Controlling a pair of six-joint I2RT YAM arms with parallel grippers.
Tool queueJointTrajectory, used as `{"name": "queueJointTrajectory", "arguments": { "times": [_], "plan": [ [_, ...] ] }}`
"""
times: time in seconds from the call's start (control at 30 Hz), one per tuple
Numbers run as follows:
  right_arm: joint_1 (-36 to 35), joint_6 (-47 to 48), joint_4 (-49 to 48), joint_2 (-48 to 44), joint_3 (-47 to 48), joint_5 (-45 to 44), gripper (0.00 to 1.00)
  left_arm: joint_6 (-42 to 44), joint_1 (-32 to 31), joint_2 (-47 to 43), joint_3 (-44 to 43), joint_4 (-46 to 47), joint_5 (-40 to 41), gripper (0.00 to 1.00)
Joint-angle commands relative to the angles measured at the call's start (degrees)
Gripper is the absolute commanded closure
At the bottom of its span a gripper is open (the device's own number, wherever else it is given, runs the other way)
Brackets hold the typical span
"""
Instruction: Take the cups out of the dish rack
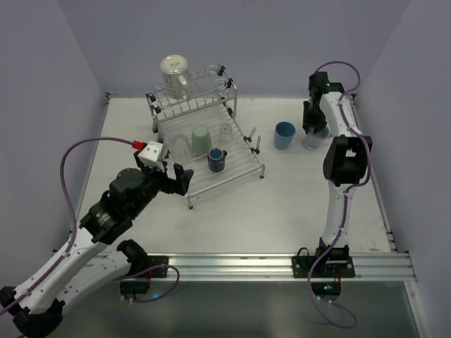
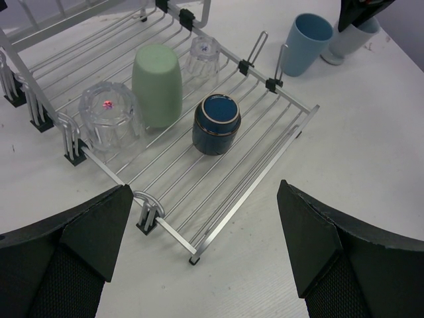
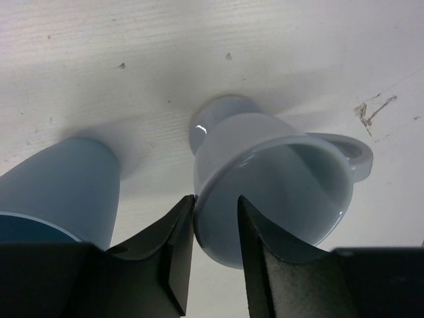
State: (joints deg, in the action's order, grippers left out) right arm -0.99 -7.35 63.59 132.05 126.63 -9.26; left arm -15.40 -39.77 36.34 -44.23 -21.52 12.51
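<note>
The dish rack (image 1: 239, 165) stands at centre-left, and its front corner shows in the left wrist view (image 2: 265, 165). On its rods lie a pale green tumbler (image 1: 201, 141) (image 2: 158, 83), a dark blue mug (image 1: 216, 160) (image 2: 216, 122) and a clear glass (image 1: 180, 146) (image 2: 109, 112), all upside down. A light blue tumbler (image 1: 284, 135) (image 3: 66, 192) and a pale grey mug (image 1: 315, 141) (image 3: 271, 185) stand upright on the table to the right. My right gripper (image 1: 312, 127) (image 3: 215, 218) straddles the mug's rim, slightly open. My left gripper (image 1: 177, 179) (image 2: 205, 265) is open and empty above the rack's front corner.
A small clear glass (image 2: 203, 53) sits higher on the rack. A large pale jar (image 1: 174, 74) and more glassware stand on the rack's raised back. Grey walls close in the table on three sides. A scuff mark (image 3: 374, 107) is beside the mug.
</note>
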Motion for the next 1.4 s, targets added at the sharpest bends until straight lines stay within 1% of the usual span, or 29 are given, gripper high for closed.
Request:
{"name": "queueJointTrajectory", "arguments": {
  "times": [0.0, 0.1, 0.33, 0.43, 0.5, 0.7, 0.77, 0.8, 0.83, 0.87, 0.9, 0.93, 0.97, 1.0, 1.03, 1.07, 1.1, 1.13, 1.2, 1.23, 1.3, 1.37],
  "plan": [
    [0.2, 0.4, -1.9, -4.2, 0.8, -0.2, 0.63, 0.6, 0.2, -1.0, 0.1, 1.9, 1.5, 0.00],
    [0.2, 0.5, -2.3, -5.5, 0.5, -0.1, 0.62, 0.5, 0.2, -0.5, -0.3, 1.7, 2.7, 0.00],
    [0.2, -0.7, -5.0, -10.0, -0.8, 1.9, 0.43, -0.4, 0.2, 1.5, -1.8, 0.3, 5.0, 0.00],
    [0.2, -1.4, -6.1, -12.0, -2.1, 2.9, 0.41, -0.5, 0.2, 2.5, -2.7, 0.0, 4.9, 0.00],
    [0.2, -1.9, -6.6, -13.1, -2.6, 3.7, 0.39, -0.6, 0.2, 3.6, -3.1, -0.2, 4.5, 0.00],
    [0.0, -3.9, -11.5, -19.0, -8.1, 6.4, 0.36, -1.7, 0.2, 8.4, -6.0, -0.2, -0.8, 0.00],
    [0.0, -4.9, -13.6, -23.0, -11.7, 7.9, 0.35, -3.0, 0.1, 10.9, -7.5, -0.1, -2.7, 0.00],
    [-0.1, -6.4, -16.8, -24.9, -13.6, 8.5, 0.35, -3.4, 0.1, 12.0, -8.4, 0.1, -3.3, 0.00],
    [-0.4, -7.1, -18.8, -29.3, -18.6, 10.6, 0.35, -4.6, 0.2, 14.1, -8.9, 0.3, -4.3, 0.00],
    [-0.6, -8.0, -21.4, -31.6, -21.6, 11.7, 0.35, -5.2, 0.1, 15.1, -9.1, 0.6, -4.8, 0.00],
    [-0.9, -9.5, -26.5, -33.9, -24.3, 12.8, 0.34, -6.0, 0.0, 16.1, -9.4, 1.6, -5.3, 0.00],
    [-1.7, -10.1, -29.3, -38.9, -30.6, 14.9, 0.31, -7.6, 0.0, 18.2, -9.3, 2.3, -6.3, 0.00],
    [-2.2, -12.2, -31.8, -41.3, -33.8, 15.9, 0.30, -8.5, 0.0, 19.3, -9.3, 3.7, -6.7, 0.00],
    [-2.6, -13.0, -36.9, -43.7, -36.7, 17.2, 0.27, -9.4, 0.0, 20.7, -9.4, 4.1, -7.1, 0.00],
    [-3.9, -13.6, -39.1, -46.0, -42.6, 18.0, 0.26, -10.8, -0.1, 23.2, -9.6, 4.6, -7.0, 0.00],
    [-4.8, -14.4, -41.6, -50.4, -45.6, 18.7, 0.25, -11.1, -0.2, 24.5, -9.6, 5.2, -6.6, 0.00],
    [-6.4, -15.1, -45.5, -52.5, -48.2, 19.3, 0.22, -11.5, -0.4, 25.8, -9.8, 6.6, -6.4, 0.00],
    [-7.2, -15.7, -46.9, -54.2, -52.7, 19.5, 0.21, -11.8, -0.7, 28.2, -10.0, 7.1, -5.4, 0.00],
    [-8.5, -16.8, -50.4, -59.0, -56.8, 21.1, 0.21, -12.0, -0.9, 30.5, -11.1, 8.2, -4.4, 0.00],
    [-9.8, -17.3, -51.3, -60.6, -61.0, 21.1, 0.21, -12.0, -1.8, 32.6, -11.6, 8.5, -2.5, 0.00],
    [-11.2, -18.5, -55.1, -65.0, -65.5, 22.7, 0.20, -11.7, -2.9, 34.8, -13.4, 8.9, 0.0, 0.00],
    [-11.6, -20.2, -57.0, -67.9, -71.1, 23.8, 0.20, -11.0, -4.5, 38.4, -14.7, 8.9, 3.6, 0.00]
  ]
}}
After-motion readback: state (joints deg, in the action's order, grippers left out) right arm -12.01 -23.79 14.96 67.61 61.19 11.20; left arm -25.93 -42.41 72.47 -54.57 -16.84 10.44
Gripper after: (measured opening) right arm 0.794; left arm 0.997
